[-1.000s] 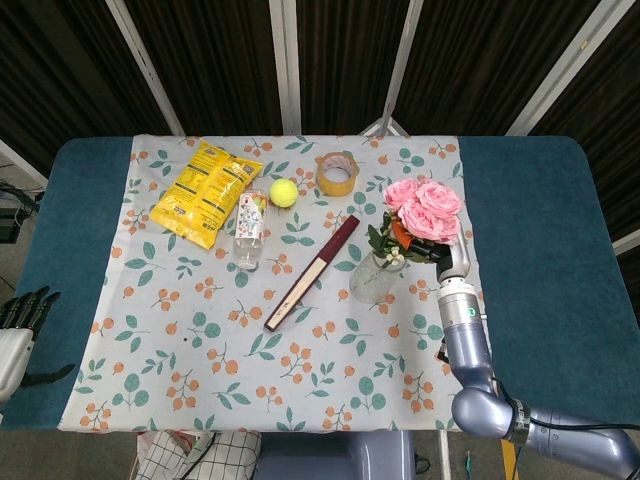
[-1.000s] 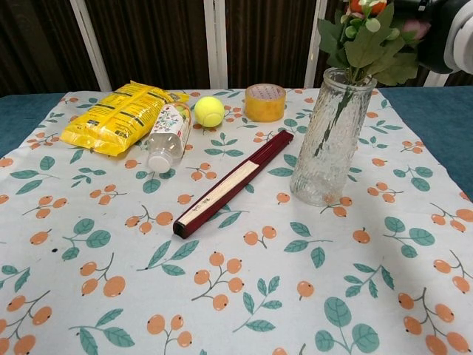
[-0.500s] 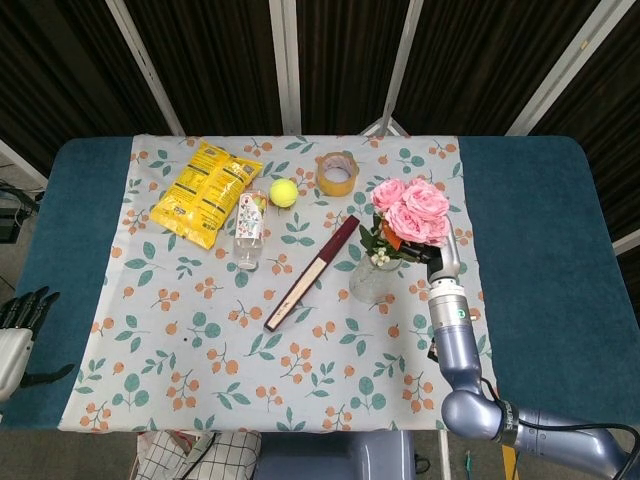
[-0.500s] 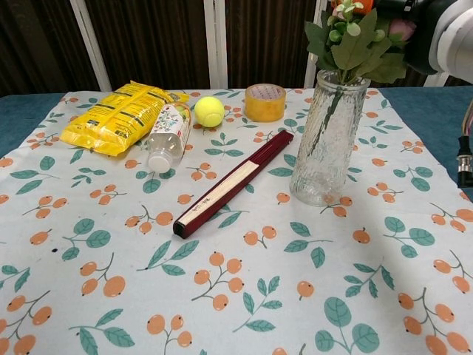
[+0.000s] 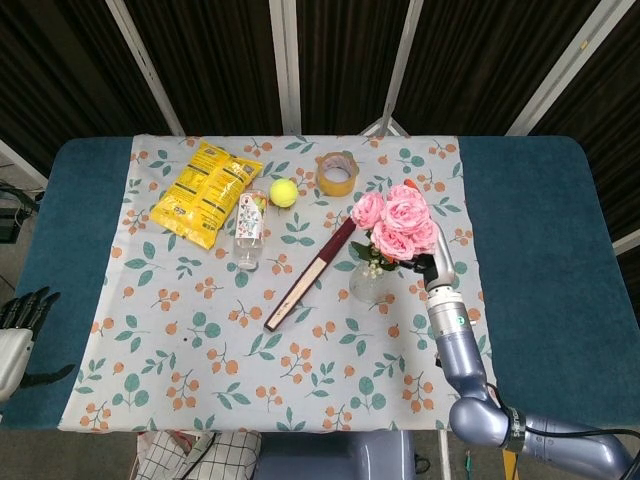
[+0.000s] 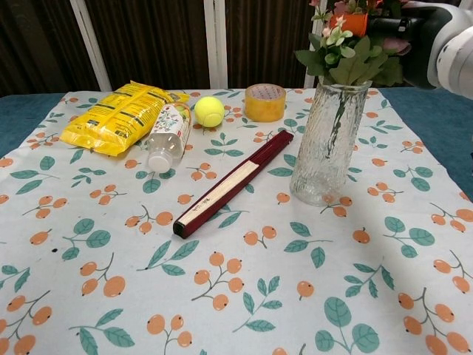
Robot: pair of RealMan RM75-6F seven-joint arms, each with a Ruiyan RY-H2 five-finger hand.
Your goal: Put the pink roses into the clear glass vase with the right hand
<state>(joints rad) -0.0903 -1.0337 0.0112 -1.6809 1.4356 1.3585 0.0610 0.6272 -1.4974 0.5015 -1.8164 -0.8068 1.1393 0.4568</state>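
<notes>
Pink roses sit over the vase, their stems already down inside the glass as the chest view shows, so the insertion looks largely done. What seems left is to lower the bunch the rest of the way, let go and draw clear. The right hand is just beside the leaves at the vase mouth; its fingers appear closed on the bunch, though blooms and leaves hide the contact, so the grip is likely rather than certain. The left hand hangs off the table's near-left edge, fingers apart, holding nothing.

Away from the right fingers, past the vase, a closed fan lies close to the vase base, with a bottle, ball, tape roll and snack bag further off. On the hand's own side the cloth ends near the vase and bare blue table opens wide, which looks the safest way out.
</notes>
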